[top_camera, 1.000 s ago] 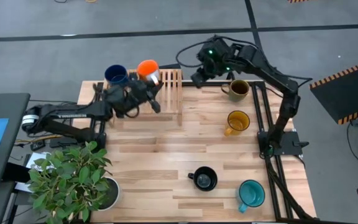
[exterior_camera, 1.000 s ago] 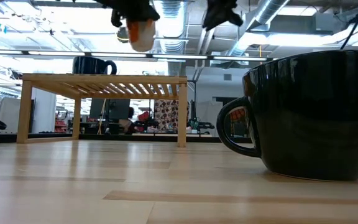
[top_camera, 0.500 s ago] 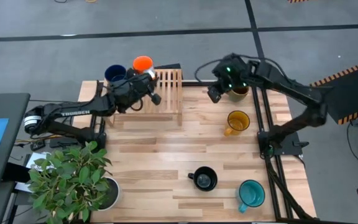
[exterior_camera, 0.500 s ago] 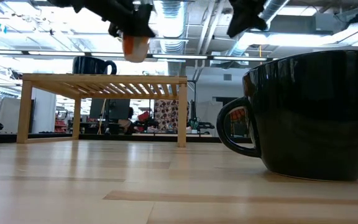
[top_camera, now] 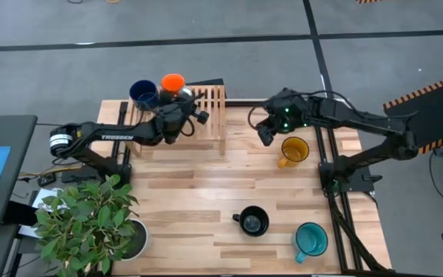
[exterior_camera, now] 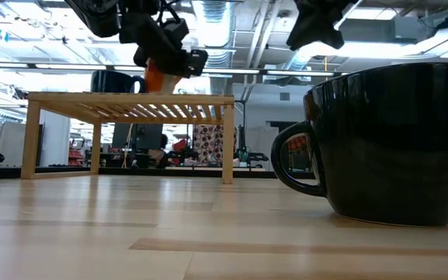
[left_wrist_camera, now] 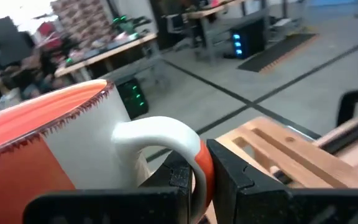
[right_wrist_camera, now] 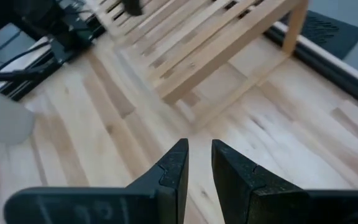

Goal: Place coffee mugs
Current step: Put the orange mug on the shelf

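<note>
My left gripper (top_camera: 181,101) is shut on the orange mug (top_camera: 173,81) and holds it tilted just over the slatted wooden rack (top_camera: 208,109), beside the dark blue mug (top_camera: 144,94) that stands on the rack top. Whether the orange mug (exterior_camera: 156,76) touches the rack I cannot tell. My right gripper (top_camera: 263,135) hovers over bare table by the yellow mug (top_camera: 293,150), its fingers a narrow gap apart around nothing (right_wrist_camera: 199,146). The black mug (top_camera: 252,221) and teal mug (top_camera: 311,239) stand on the table near its near edge. The olive-brown mug is hidden under the right arm. My left gripper pinches the orange mug's handle (left_wrist_camera: 194,144) between its two fingers, which lie across the loop. The mug's open mouth (left_wrist_camera: 42,115) shows beside the fingers. It hangs tilted in the hold, low over the rack top.
A potted plant in a white pot (top_camera: 91,219) fills the table's near-left corner. A black rail frame (top_camera: 325,154) runs along the right edge. Bare wood lies between the rack and the black mug (exterior_camera: 395,140), which stands close to the low camera.
My left gripper has carried the orange mug down toward the rack top and a little toward the table's left, closer to the dark blue mug, tipping it. My right gripper has drawn away from the rack, toward the near edge and right, down to the yellow mug's side.
</note>
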Robot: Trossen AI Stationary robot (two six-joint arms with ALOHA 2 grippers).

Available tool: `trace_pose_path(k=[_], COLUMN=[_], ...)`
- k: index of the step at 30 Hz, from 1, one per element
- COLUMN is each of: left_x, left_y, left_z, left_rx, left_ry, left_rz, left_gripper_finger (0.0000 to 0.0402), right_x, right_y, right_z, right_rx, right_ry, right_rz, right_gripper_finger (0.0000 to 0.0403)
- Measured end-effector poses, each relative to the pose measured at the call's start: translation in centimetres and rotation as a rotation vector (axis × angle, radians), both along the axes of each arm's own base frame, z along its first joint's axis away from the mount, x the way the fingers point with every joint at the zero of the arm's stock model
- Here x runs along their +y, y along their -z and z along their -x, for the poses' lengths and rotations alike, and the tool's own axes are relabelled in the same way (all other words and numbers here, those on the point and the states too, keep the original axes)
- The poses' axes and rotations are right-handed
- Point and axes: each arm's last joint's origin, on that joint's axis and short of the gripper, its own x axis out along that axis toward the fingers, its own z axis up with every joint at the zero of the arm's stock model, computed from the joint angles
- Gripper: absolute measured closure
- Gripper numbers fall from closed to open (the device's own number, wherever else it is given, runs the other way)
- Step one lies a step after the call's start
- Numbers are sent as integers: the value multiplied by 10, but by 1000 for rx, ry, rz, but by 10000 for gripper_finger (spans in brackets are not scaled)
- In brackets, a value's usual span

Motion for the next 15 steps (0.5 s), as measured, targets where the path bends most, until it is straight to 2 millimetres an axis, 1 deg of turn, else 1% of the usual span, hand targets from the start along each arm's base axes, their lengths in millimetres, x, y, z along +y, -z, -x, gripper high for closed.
trace_pose_path(k=[3,7,12,15], left_x=[2,5,6,6], left_y=[3,14,23,24], left_z=[-2,-6,-10,-10], left_rx=[-45,-22,6,-2], left_ry=[-41,-69,-124,-126], left_rz=[10,21,25,27], left_gripper_finger=[388,388,387,376], right_x=[5,10,15,17], right_y=[-2,-4,-4,-4], right_z=[-3,-6,-7,-8], right_rx=[-20,-54,-57,-57], right_ry=[-8,-12,-28,-37], right_rz=[15,10,8,8], right_gripper_finger=[305,305,305,305])
